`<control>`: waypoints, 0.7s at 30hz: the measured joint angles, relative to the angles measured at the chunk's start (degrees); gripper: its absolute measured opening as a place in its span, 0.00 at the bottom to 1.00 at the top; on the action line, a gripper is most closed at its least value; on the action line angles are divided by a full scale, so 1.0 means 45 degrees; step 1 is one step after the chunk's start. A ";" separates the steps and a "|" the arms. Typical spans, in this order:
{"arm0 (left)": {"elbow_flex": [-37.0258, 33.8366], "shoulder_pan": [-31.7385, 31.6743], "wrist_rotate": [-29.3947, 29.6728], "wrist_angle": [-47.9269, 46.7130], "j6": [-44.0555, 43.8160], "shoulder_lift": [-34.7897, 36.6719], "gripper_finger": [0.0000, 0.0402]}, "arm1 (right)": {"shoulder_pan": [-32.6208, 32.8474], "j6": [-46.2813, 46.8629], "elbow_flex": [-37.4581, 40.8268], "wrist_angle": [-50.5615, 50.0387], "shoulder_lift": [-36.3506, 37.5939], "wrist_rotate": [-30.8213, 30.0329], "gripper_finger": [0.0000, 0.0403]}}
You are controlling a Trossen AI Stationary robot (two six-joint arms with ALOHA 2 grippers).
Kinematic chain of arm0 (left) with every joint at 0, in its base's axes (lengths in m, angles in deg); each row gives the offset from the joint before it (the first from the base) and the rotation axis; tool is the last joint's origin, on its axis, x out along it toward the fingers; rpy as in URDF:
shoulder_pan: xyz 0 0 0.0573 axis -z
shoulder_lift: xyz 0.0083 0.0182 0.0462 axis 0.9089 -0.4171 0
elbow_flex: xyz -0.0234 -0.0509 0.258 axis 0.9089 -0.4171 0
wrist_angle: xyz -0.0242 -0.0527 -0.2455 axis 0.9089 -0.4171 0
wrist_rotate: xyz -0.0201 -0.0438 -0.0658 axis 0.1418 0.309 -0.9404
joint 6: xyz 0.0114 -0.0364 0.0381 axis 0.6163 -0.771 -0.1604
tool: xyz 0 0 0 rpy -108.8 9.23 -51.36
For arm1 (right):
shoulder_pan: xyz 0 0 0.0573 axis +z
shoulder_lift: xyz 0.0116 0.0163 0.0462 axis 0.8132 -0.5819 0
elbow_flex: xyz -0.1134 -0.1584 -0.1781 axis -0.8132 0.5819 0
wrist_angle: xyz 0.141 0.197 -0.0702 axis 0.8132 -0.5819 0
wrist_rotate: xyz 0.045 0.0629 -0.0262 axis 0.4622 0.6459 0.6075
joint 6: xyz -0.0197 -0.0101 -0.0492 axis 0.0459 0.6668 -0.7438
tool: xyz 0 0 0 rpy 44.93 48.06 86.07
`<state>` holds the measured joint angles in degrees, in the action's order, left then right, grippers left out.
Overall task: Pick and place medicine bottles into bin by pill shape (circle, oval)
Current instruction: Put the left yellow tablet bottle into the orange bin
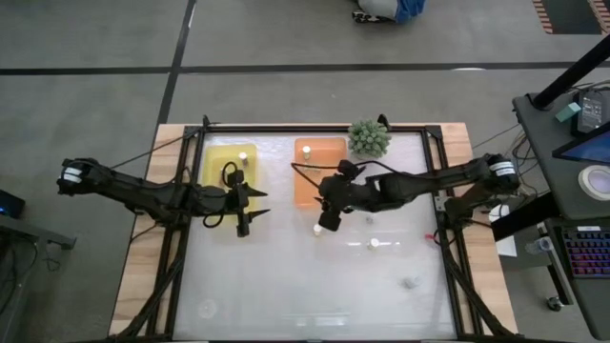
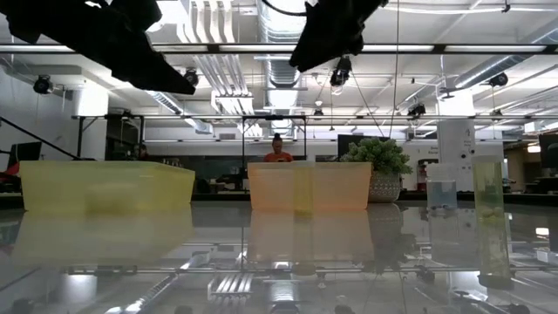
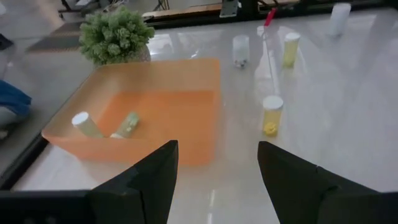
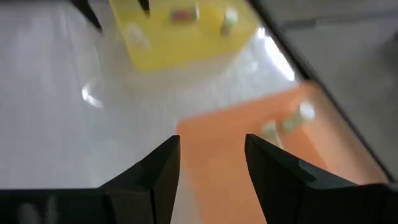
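Reaching inward, the right pincer (image 1: pixel 325 223) was held open and empty beside the orange bin (image 1: pixel 307 181); the left pincer (image 1: pixel 254 206) was parted by the yellow bin (image 1: pixel 217 160), with bare surface (image 1: pixel 286 286) below.

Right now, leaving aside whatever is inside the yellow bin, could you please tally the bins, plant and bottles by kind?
orange bin: 1
yellow bin: 1
plant: 1
bottles in orange bin: 2
loose bottles on the table: 4
Total: 9
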<state>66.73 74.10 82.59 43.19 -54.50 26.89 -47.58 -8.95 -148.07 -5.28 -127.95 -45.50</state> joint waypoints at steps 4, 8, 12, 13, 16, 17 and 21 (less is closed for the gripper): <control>0.0005 0.0015 -0.0031 0.0157 -0.0695 -0.0111 0.51 | 0.0005 0.1494 -0.1438 -0.2990 -0.0547 0.0523 0.43; 0.0010 0.0010 -0.0026 0.0188 -0.0721 -0.0199 0.51 | 0.0042 0.3139 -0.1756 -0.4146 -0.0691 0.1057 0.45; 0.0010 0.0010 -0.0021 0.0224 -0.0729 -0.0315 0.51 | 0.0393 0.3728 -0.1462 -0.4169 -0.0618 0.1645 0.52; 0.0010 0.0010 -0.0021 0.0208 -0.0734 -0.0339 0.51 | 0.0535 0.3752 -0.1400 -0.4093 -0.0614 0.1653 0.54; 0.0010 0.0010 -0.0021 0.0234 -0.0750 -0.0408 0.51 | 0.0910 0.3233 -0.1119 -0.3929 -0.0618 0.1661 0.60; 0.0010 0.0010 -0.0021 0.0199 -0.0746 -0.0417 0.51 | 0.1045 0.2893 -0.0944 -0.3676 -0.0626 0.1654 0.62; 0.0010 0.0000 -0.0016 0.0252 -0.0705 -0.0417 0.51 | 0.1648 0.1501 -0.0029 -0.2615 -0.0688 0.1652 0.68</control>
<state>66.77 74.10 82.52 44.33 -57.67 25.02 -40.17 -2.20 -148.21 -17.05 -131.04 -38.06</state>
